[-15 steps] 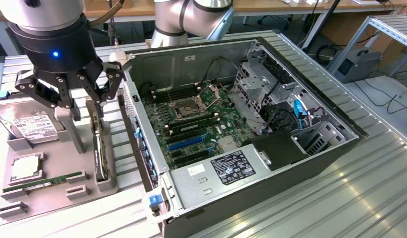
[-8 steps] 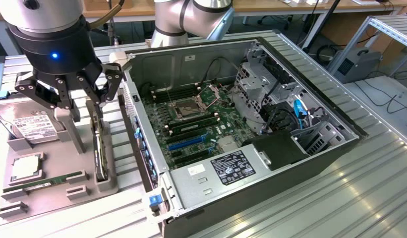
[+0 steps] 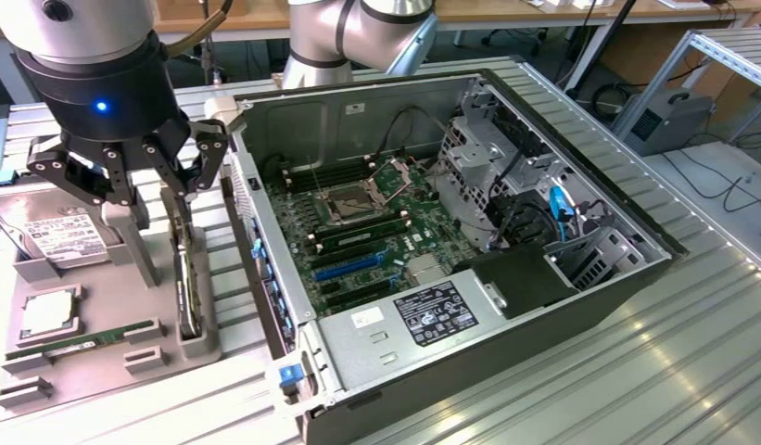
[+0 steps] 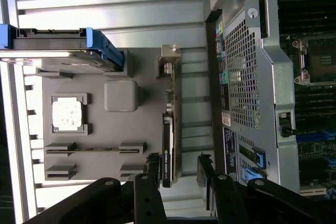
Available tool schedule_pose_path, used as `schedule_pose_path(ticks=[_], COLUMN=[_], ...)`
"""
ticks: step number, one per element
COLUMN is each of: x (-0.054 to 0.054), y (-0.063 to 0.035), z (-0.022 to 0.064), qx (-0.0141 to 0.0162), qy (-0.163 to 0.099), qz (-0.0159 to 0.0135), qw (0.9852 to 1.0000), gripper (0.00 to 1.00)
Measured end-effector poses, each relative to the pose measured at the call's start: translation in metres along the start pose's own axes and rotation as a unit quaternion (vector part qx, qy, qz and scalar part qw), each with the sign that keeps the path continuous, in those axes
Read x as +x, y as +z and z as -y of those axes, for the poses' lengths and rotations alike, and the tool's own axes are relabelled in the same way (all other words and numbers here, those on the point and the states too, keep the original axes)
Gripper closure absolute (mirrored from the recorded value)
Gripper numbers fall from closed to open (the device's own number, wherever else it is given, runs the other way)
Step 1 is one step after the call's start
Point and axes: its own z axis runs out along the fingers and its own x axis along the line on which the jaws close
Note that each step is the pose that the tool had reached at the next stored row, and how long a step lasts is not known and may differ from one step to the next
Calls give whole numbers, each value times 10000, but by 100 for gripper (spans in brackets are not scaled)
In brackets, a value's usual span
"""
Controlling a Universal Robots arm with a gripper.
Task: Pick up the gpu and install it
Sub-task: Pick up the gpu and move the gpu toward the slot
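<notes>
The gpu (image 3: 188,287) stands on its edge in a slot of the grey holder tray (image 3: 102,371), on the exterior view's left of the open computer case (image 3: 479,306). In the wrist view the gpu (image 4: 168,135) is a thin dark strip, its silvery bracket at the end far from the fingers. My gripper (image 3: 151,185) hangs open above the tray, apart from the card. In the wrist view the gripper (image 4: 177,169) has one dark finger on each side of the card's line. Nothing is between the fingers.
On the tray lie a silver hard drive (image 3: 61,236), a processor chip (image 3: 46,315) and a green memory stick (image 3: 83,339), and a grey block (image 4: 121,95) rises from it. The case's perforated side wall (image 4: 244,77) is close beside the card. A blue slot (image 3: 349,267) shows on the motherboard.
</notes>
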Motion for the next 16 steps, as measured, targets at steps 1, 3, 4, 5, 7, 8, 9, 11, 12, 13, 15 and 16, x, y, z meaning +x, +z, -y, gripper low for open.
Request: schedule_pose_path(ticks=[1,3,4,5,7,8,9,11,12,13,15,16], x=[1,3,5,5,8,9,10,13,14,15,17,17], y=[2,5,7,9,12,14,15,19,22,23,27,29], z=[0,1,1,1,1,1,2,2,2,2,3,3], qx=[0,0,0,0,0,0,0,0,0,0,0,0], qy=[0,0,0,0,0,0,0,0,0,0,0,0], qz=[0,0,0,0,0,0,0,0,0,0,0,0], qw=[10000,10000,10000,10000,10000,10000,10000,10000,10000,10000,10000,10000], gripper=[58,58,58,58,58,58,58,58,58,58,58,58])
